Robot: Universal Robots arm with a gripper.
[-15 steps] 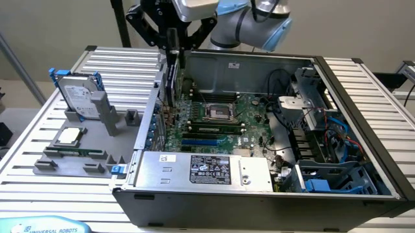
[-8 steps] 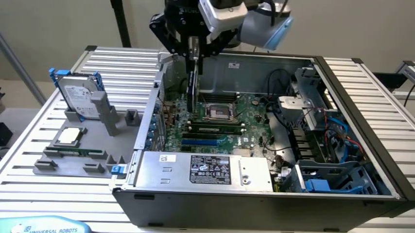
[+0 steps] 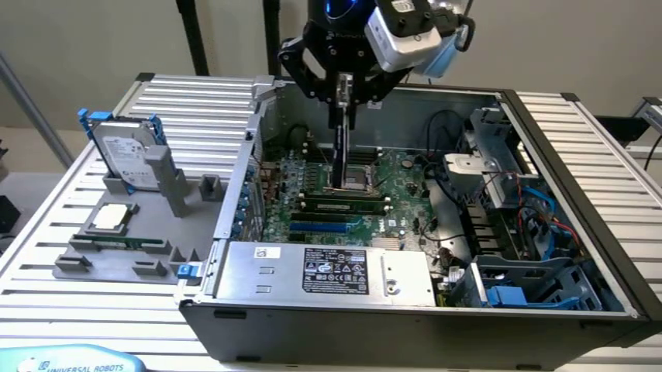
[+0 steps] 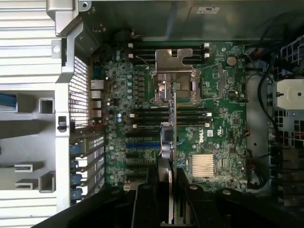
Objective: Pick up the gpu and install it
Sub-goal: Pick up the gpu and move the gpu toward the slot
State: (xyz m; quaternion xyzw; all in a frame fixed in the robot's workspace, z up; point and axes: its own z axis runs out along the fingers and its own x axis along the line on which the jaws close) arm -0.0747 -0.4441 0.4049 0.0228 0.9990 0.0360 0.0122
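Note:
My gripper (image 3: 346,93) hangs over the open computer case (image 3: 414,325) and is shut on the gpu (image 3: 340,151). The gpu is a thin dark card held upright and edge-on, and its lower end reaches down over the processor socket (image 3: 352,180) of the green motherboard (image 3: 398,198). In the wrist view the gpu (image 4: 169,142) runs as a narrow strip with a green edge from between my black fingers (image 4: 142,206) out over the socket's metal frame (image 4: 173,66). A blue expansion slot (image 3: 324,228) and black slots lie nearer the power supply.
A silver power supply (image 3: 331,271) fills the case's near side. Cables and a drive cage (image 3: 517,287) crowd the exterior view's right. At the exterior view's left, a grey fixture (image 3: 124,248) holds a hard drive in a blue frame (image 3: 129,155) and a square processor chip (image 3: 112,218).

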